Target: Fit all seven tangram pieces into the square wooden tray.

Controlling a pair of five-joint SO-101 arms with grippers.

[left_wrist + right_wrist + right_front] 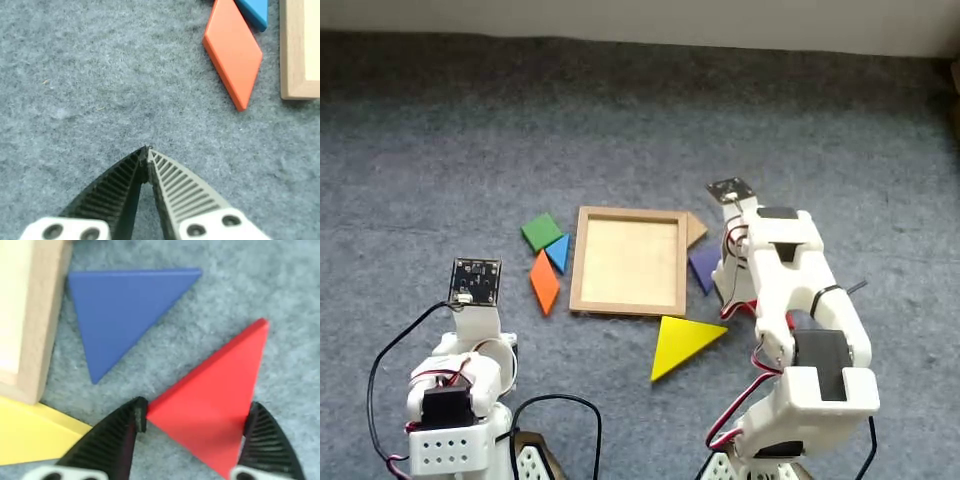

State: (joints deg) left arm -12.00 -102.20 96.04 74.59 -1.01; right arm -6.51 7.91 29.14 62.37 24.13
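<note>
From above, the square wooden tray point(628, 262) lies on the grey worktop point(440, 150). A green square point(541, 232), small blue triangle point(558, 252) and orange parallelogram point(544, 282) sit left of it, a yellow triangle point(685, 342) lies off its near right corner, and the right arm point(790, 290) hides part of the pieces at its right. At the left wrist, the left hand point(146, 154) is pressed together over the felt, apart from the orange parallelogram. At the right wrist, the right hand point(195, 411) is spread astride a red triangle point(212, 402), with a dark blue triangle point(120, 310) just beside the tray's rim.
</note>
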